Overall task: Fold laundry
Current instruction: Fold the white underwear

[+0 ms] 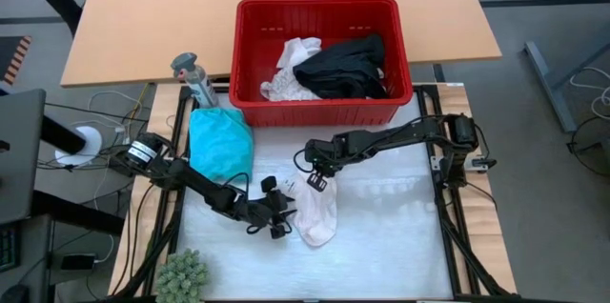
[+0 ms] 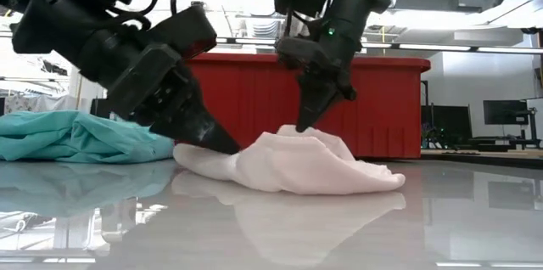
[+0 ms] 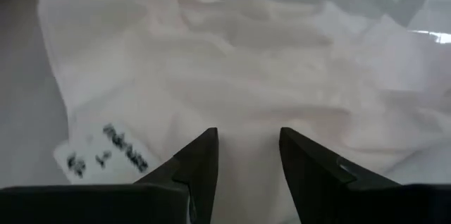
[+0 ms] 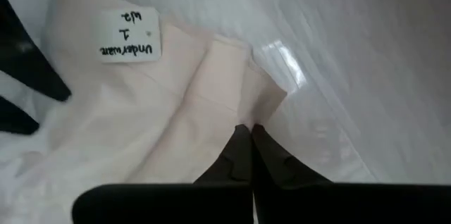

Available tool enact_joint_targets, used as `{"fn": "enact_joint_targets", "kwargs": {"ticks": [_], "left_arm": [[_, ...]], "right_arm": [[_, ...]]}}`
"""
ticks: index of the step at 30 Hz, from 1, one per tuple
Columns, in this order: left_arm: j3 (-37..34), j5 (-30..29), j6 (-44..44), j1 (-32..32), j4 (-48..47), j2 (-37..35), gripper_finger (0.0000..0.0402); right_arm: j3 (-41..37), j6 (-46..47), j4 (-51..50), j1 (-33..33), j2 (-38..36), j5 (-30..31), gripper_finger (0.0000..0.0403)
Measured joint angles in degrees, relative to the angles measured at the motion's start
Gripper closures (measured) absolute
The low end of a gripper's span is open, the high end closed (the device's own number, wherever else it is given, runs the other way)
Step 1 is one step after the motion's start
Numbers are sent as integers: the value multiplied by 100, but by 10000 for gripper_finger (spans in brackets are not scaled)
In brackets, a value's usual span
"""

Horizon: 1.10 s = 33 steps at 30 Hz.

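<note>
One cream cotton undergarment [image 1: 315, 211] is lying mid-table, the right gripper [image 1: 315, 181] pinching its edge shut and the left gripper [image 1: 277, 213] standing half-spread over it, risking thin cloth slipping free.

The garment [image 1: 316, 213] lies on the mat [image 1: 381, 236] near its middle, between both grippers: the left gripper [image 1: 277, 210] touches its left edge, the right gripper [image 1: 315, 181] its rear edge. A second garment [image 1: 220, 141] lies at the mat's rear left. The basket [image 1: 324, 108] stands behind the mat, with two garments [image 1: 343, 65] in it. A plant [image 1: 181, 274] sits at the front left corner.
</note>
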Motion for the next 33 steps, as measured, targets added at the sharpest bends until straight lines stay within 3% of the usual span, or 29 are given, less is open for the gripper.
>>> {"fn": "enact_joint_targets", "kwargs": {"ticks": [11, 18, 22, 33], "left_arm": [[245, 99, 314, 9, -87, -9, 260], [883, 619, -271, -98, -2130, -46, 260], [1089, 321, -436, -277, -2646, -51, 260], [1115, -231, -631, -510, -2844, -72, 260]], "right_arm": [[136, -45, 254, 195, 0, -168, 386], [136, -6, 694, 262, 0, -302, 385], [136, -4, 970, 282, 0, -448, 385], [136, 12, 1182, 301, 11, -457, 385]]}}
